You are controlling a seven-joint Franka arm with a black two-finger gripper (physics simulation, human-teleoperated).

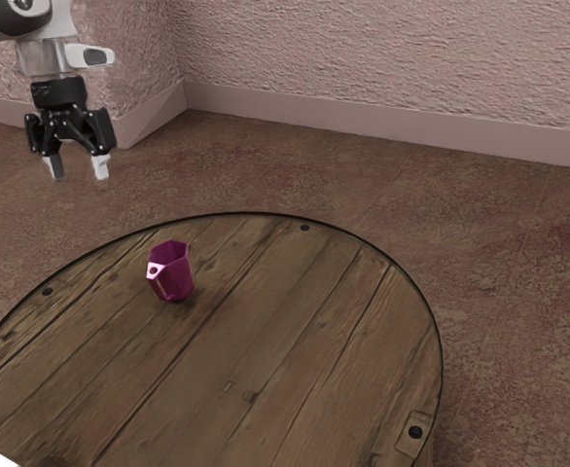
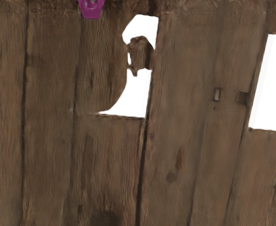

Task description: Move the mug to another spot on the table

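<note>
Fingers [image 1: 100, 167] stand wide apart with nothing between them, pointing down, high at the exterior view's upper left and well apart from the mug; we see the rough pinkish wall [image 1: 411, 49] running behind the scene, with a pale baseboard [image 1: 382, 119] along its foot; below it lies the brown floor [image 1: 499, 224]; the round counter [image 1: 295, 350] of dark weathered planks takes up the near part of the exterior view, and in the wrist view we see the same planks [image 2: 199, 155] with thin dark seams showing between them; the arm [image 1: 32, 19] comes in at the upper left, white above its black hand; the mug [image 1: 170, 269], magenta and faceted, stands upright on the counter near the far rim, towards the exterior view's left, its handle turned to that same side; the wrist view catches a small part of it [image 2: 91, 8] on the planks.
</note>
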